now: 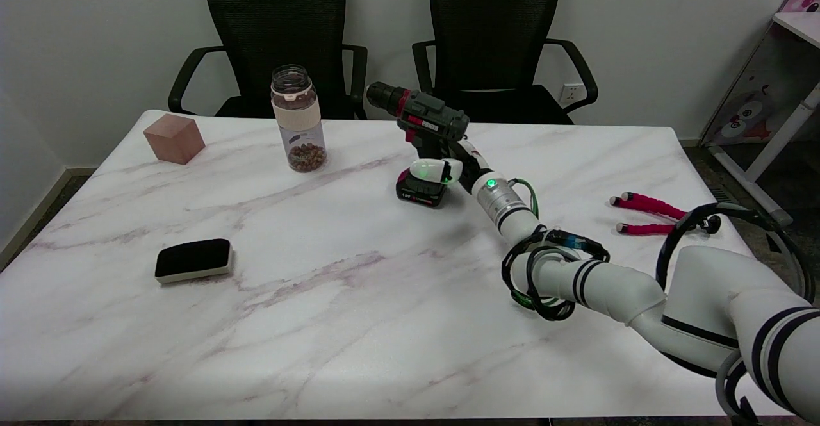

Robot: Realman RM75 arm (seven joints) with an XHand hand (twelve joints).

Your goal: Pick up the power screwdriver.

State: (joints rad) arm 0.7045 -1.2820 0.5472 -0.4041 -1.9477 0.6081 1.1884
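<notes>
Placed around the grip of the dark grey and red power screwdriver is the robot's black-and-white right hand, reached in from the lower right on its white arm; the fingers are open about the handle, between the tool's body above and its black battery base below. The power screwdriver is upright near the middle of the white marble-patterned table, toward the far edge, with its chuck pointed to the left; whether the battery base is touching the tabletop or just clear of it cannot be told. Far to the left, a pink wooden cube is placed near the table's far left corner, and a black and white board eraser is laid nearer the front. Between the cube and the tool, a clear plastic jar with a beige band is stood upright, and a shallow layer of brown nuts or beans is seen at its bottom. To the right of the arm, a pink flexible tripod is laid flat.
</notes>
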